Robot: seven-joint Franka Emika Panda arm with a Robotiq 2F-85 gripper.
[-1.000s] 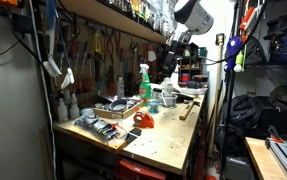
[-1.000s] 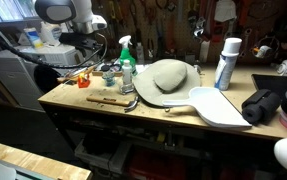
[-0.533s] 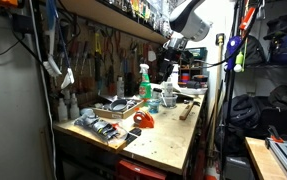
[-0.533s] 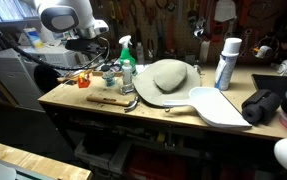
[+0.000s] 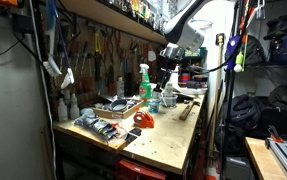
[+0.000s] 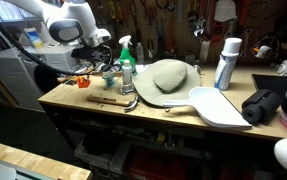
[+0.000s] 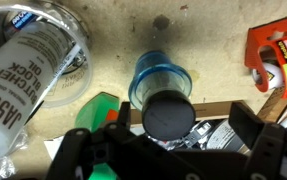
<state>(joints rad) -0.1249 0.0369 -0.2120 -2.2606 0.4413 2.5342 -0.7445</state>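
Note:
In the wrist view my gripper [image 7: 165,138] is open, its two dark fingers [image 7: 259,128] standing wide on either side of a blue see-through container [image 7: 159,80] with a round black cap [image 7: 169,115]. The container stands upright on the workbench just below the jaws and is not touched. A white Jasco can [image 7: 28,60] lies to its left, and a green spray bottle top [image 7: 98,108] shows beside it. In both exterior views the gripper [image 5: 169,62] [image 6: 96,52] hangs above the cluster of bottles near the green spray bottle [image 5: 143,82] [image 6: 126,60].
A red tape dispenser [image 7: 280,55] [image 5: 144,121] sits near the bottles. A hammer [image 6: 110,100], a grey hat [image 6: 169,78], a white dustpan [image 6: 219,106] and a white spray can [image 6: 226,62] lie along the workbench [image 6: 133,118]. Tools hang on the back wall.
The arm has come down and the gripper now sits lower, closer over the bottles. The objects on the bench have not moved.

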